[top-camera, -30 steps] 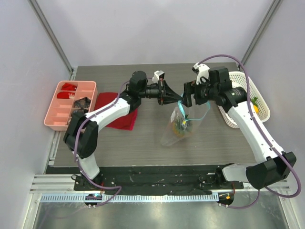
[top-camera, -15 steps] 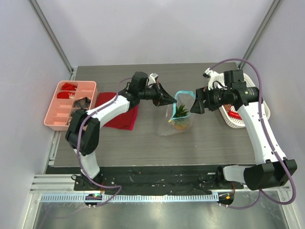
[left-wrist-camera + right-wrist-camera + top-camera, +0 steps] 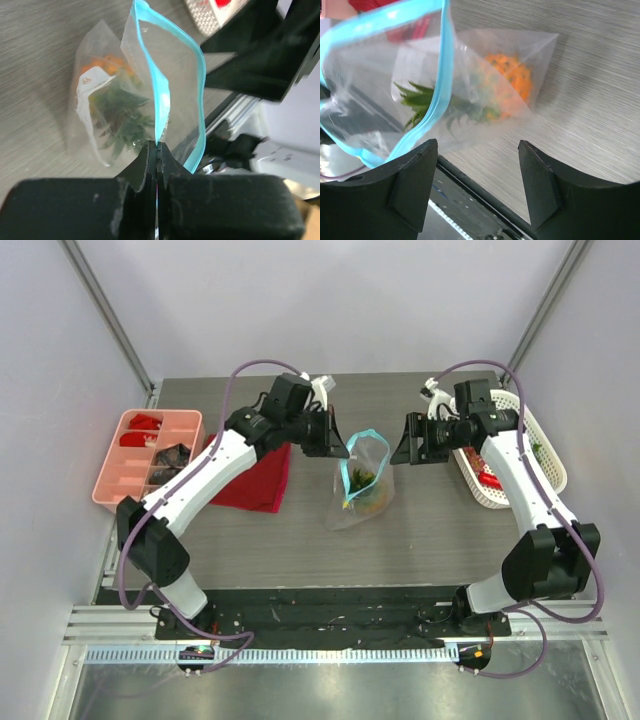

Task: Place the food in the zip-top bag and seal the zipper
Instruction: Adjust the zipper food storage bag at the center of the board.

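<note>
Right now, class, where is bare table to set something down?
Bare table along the near edge, in front of the red cloth and zip-top bag, and along the far edge. Crowded mid-table, where the left gripper pinches the bag's zipper opposite the right gripper.

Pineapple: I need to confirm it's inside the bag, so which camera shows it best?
The right wrist view: the pineapple, orange body and green leaves, shows large through the clear zip-top bag. The left wrist view shows mostly leaves, the body partly behind the white label. The top view gives only a small orange-green patch.
</note>
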